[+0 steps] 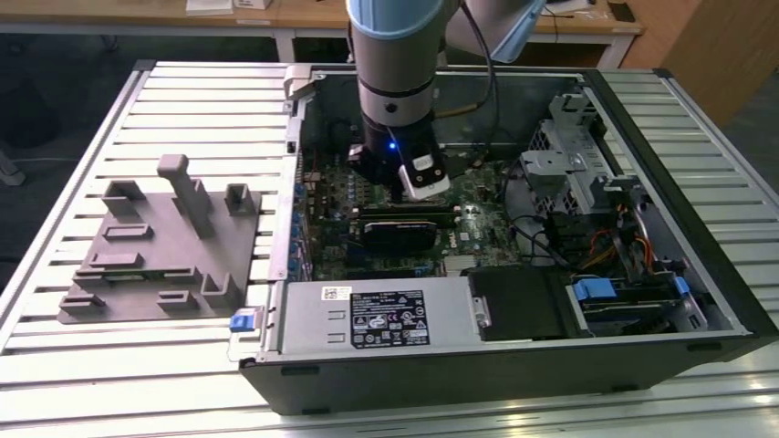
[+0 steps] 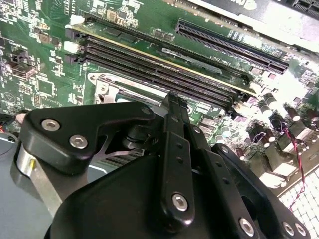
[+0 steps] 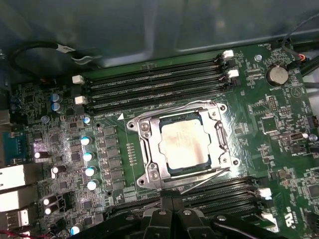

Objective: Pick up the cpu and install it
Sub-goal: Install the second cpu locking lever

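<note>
CPU seated in socket

My gripper point(image 3: 172, 215) hangs above the motherboard point(image 3: 259, 124), fingers pressed together, holding nothing. The cpu point(image 3: 185, 144) lies flat inside the socket frame point(image 3: 149, 149), between the memory slots point(image 3: 154, 87).

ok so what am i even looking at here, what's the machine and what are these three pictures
It is one robot arm reaching down into an open black desktop computer case lying on a slatted metal table. The exterior view is shot from off the arm; both wrist views come from cameras riding on it. The first wrist view looks at the green motherboard, where the small square silvery-topped cpu sits inside its metal socket frame. The black gripper hovers just above the board. A grey plastic fixture block rests beside the case.
</note>
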Controlling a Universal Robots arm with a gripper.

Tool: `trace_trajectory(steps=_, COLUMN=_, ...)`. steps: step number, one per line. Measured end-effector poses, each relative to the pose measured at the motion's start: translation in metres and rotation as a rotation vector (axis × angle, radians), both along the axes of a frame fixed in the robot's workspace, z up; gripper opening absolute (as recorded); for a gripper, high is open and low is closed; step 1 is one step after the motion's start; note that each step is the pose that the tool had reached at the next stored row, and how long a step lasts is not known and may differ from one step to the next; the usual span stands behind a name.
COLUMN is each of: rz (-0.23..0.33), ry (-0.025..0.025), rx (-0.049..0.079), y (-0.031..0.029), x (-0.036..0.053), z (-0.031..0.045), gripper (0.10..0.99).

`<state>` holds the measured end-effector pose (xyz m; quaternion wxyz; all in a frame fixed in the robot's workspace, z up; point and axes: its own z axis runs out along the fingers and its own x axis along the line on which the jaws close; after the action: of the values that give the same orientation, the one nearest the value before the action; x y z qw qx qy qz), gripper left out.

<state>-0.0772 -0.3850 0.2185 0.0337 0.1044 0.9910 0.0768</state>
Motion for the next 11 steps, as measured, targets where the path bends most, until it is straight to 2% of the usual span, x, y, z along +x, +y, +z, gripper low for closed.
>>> trace_trajectory(steps=11, rz=0.012, ry=0.0, rx=0.058, y=-0.0082, x=-0.0039, z=-0.0102, gripper=0.106)
